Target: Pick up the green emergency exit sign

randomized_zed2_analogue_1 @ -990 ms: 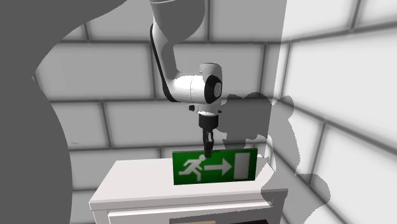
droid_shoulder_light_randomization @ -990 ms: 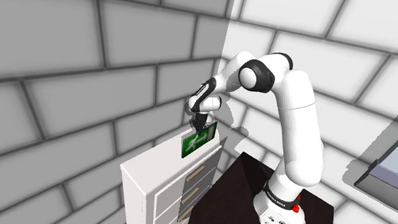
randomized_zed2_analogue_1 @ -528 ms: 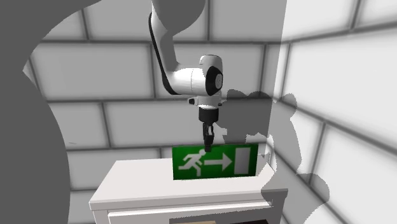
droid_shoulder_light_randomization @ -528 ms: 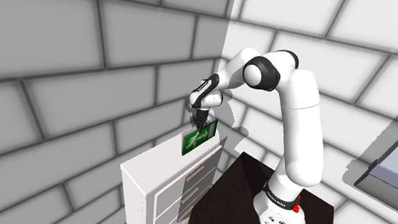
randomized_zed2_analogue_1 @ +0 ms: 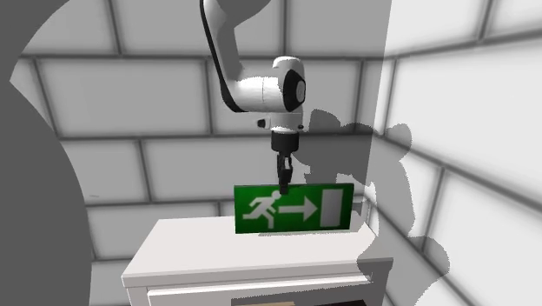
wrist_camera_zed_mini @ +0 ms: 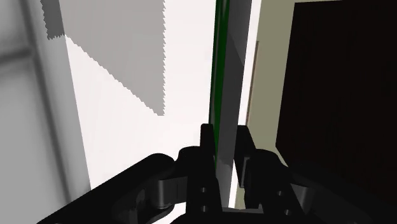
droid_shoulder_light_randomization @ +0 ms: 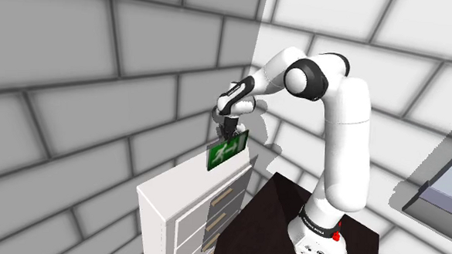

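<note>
The green exit sign [randomized_zed2_analogue_1: 294, 208], with a white running figure, arrow and door, hangs upright just above the white dresser top [randomized_zed2_analogue_1: 191, 252]. My black gripper [randomized_zed2_analogue_1: 282, 180] comes straight down and is shut on the sign's top edge, left of its middle. From the shoulder view the sign [droid_shoulder_light_randomization: 227, 149] hangs over the dresser's far end, the gripper [droid_shoulder_light_randomization: 226, 135] clasping it from above. Along the gripper, the sign [wrist_camera_zed_mini: 221, 76] appears edge-on as a thin green strip held between the two fingers [wrist_camera_zed_mini: 207, 147].
The white dresser [droid_shoulder_light_randomization: 190, 214] with drawers stands against a grey block wall [droid_shoulder_light_randomization: 71, 86]. A lit white wall [randomized_zed2_analogue_1: 469, 130] meets it at the corner beside the sign. My dark stand [droid_shoulder_light_randomization: 283, 225] sits right beside the dresser.
The gripper has risen with the sign clasped in it; the sign's lower edge has come up off the dresser top. The arm's elbow has shifted upward as well.
</note>
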`<state>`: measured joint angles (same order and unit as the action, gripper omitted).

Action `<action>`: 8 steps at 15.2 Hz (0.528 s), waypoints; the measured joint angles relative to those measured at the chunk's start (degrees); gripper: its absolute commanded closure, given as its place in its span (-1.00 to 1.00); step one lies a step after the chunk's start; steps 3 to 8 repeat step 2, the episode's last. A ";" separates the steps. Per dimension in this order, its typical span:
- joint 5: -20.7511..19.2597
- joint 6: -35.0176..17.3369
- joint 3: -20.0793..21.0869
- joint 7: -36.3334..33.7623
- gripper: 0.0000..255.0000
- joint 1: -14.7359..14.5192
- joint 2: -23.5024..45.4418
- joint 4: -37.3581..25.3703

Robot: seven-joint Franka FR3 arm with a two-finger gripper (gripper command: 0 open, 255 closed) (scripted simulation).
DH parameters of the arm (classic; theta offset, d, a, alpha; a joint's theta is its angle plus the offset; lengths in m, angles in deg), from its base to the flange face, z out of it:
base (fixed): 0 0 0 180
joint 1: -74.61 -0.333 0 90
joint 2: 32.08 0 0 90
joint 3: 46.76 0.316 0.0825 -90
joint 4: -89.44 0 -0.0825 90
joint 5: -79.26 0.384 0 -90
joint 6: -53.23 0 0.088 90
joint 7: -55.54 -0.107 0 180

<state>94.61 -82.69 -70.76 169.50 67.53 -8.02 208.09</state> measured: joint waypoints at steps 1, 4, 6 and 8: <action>-0.44 0.65 -0.27 -0.30 1.00 -0.20 -0.71 0.01; -0.62 0.97 -0.39 -0.38 1.00 -0.24 -0.99 -0.08; -0.62 0.97 -0.39 -0.38 1.00 -0.24 -0.99 -0.08; -0.62 0.97 -0.39 -0.38 1.00 -0.24 -0.99 -0.08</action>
